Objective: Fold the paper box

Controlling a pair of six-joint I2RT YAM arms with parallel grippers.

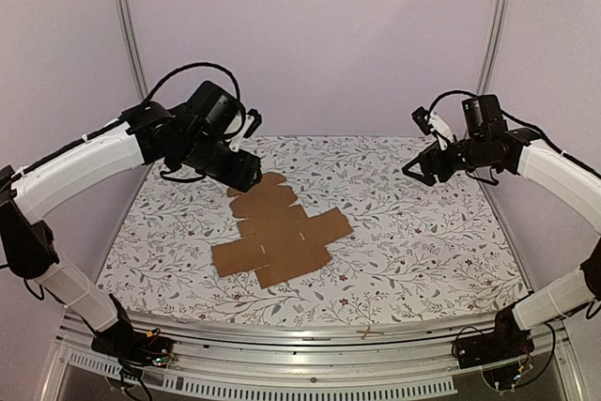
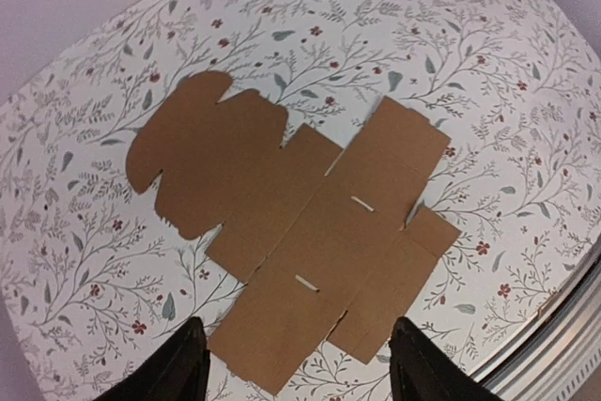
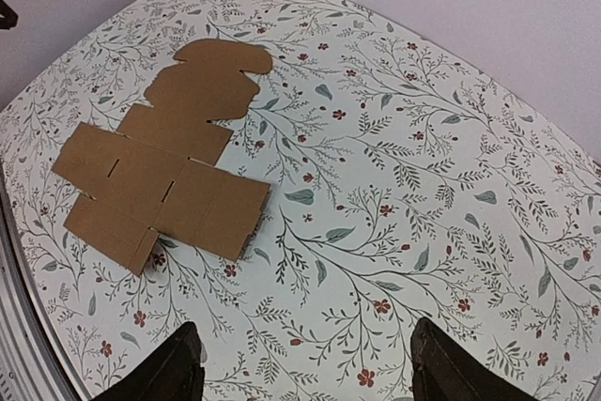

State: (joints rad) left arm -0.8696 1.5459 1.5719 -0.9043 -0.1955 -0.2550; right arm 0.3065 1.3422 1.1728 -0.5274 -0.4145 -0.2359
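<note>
On the floral-print table, a little left of centre, the paper box lies flat and unfolded. It's a brown cross-shaped sheet, with rounded flaps at the far end and square panels toward the near edge. Creases and two short slits are visible, and all panels are flat against the cloth.

The left gripper hovers over the left side of the sheet, above it and not touching. In the left wrist view its two dark fingers are spread wide with nothing between them, the sheet laid out below. Released.

The right gripper hangs in the air over the right side of the table, well apart from the box, pointing left toward it. The right wrist view shows its fingers wide apart too, only patterned cloth under them, the box off at the left of that view. Released, holding nothing.

A metal rail runs along the near edge. A small brown scrap sits on it; can't tell what it is. Plain pale walls stand behind.
</note>
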